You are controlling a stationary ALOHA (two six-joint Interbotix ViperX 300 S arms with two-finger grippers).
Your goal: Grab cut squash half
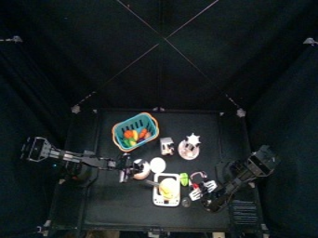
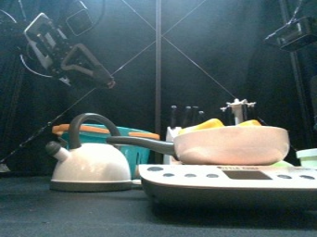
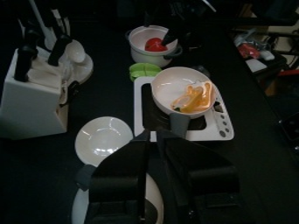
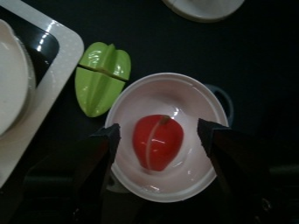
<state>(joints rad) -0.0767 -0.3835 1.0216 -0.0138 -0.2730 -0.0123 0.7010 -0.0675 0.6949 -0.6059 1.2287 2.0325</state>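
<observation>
The cut squash half (image 3: 193,94) is a yellow-orange elongated piece lying in the white pan (image 3: 163,83) on the scale (image 3: 222,131); it also shows as yellow in the top view (image 1: 166,191) and above the pan rim (image 2: 229,123). My right gripper (image 4: 160,131) hangs open over a white bowl (image 4: 176,188) next to the scale, its jaws either side of the red piece (image 4: 158,142) inside. My left gripper (image 3: 158,149) stands shut above the white kettle (image 3: 103,140), short of the pan.
A green star-shaped piece (image 4: 103,77) lies between bowl and scale. A white knife block (image 3: 35,87) stands beside the kettle, and a teal basket (image 1: 134,130) with food pieces sits at the back. The kettle (image 2: 89,157) and scale (image 2: 229,180) fill the table's front.
</observation>
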